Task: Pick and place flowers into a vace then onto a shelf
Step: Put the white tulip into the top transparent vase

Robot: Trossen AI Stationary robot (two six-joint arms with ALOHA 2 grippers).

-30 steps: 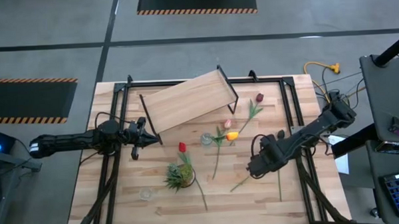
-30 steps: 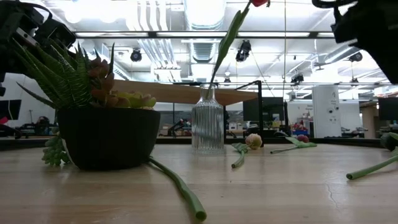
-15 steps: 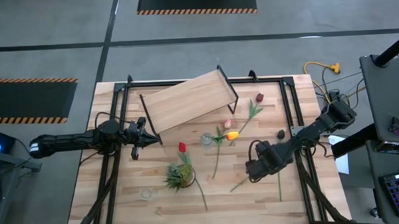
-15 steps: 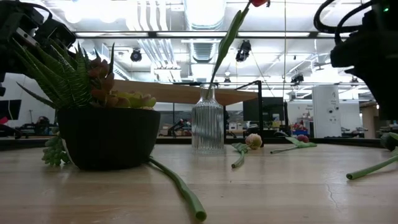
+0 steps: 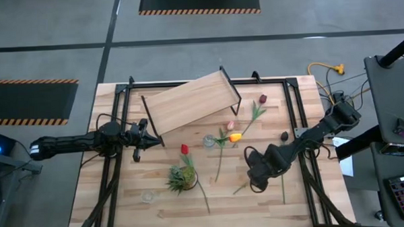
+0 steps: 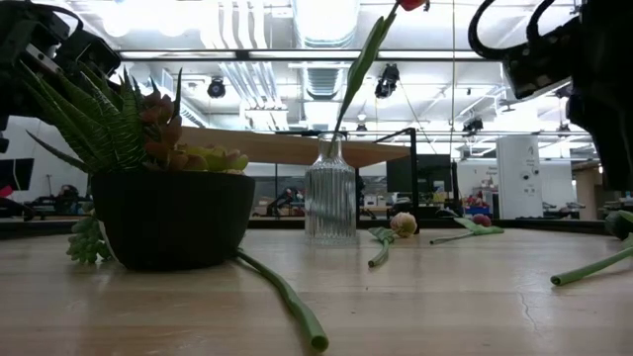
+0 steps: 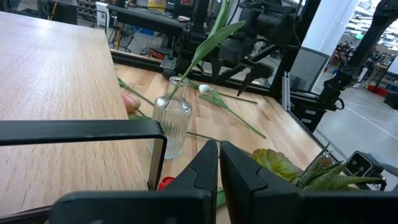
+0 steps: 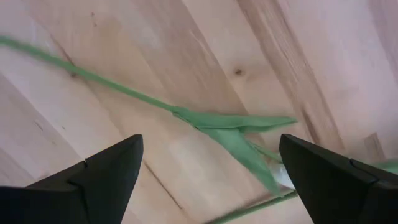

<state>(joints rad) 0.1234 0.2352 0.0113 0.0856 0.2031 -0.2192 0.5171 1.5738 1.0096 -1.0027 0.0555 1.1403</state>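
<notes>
Right gripper, fingers spread wide and holding nothing, is hovering over a green leafed flower stem lying on the light-wood counter, lower right of the high view. Left gripper, fingers nearly together and empty, is waiting beside the light-wood, black-framed shelf, left of centre. A yellow-orange tulip is standing in the ribbed clear glass vase.

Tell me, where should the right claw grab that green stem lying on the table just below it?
Probably on the bare stalk of the stem, away from its leaf, coming straight down from above. The stem lies flat on the table, thin and long, so the open right claw could straddle it crosswise, one finger on each side. The leaf is floppy and would likely slip.
</notes>
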